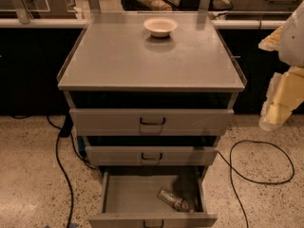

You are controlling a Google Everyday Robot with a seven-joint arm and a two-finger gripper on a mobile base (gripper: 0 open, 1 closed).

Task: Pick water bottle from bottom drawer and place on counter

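The water bottle is small, clear and crinkled, and lies on its side in the right front part of the open bottom drawer. The drawer is pulled out toward me, with its dark handle at the frame's bottom edge. The counter is the flat grey top of the cabinet, with a low lip along its sides and back. My gripper, pale yellow and white, hangs at the right edge of the view, beside the cabinet and well above and to the right of the bottle. It holds nothing that I can see.
A white bowl sits near the back middle of the counter. Two wider grey drawers above the open one are closed. Black cables run over the speckled floor on both sides of the cabinet. A railing crosses behind.
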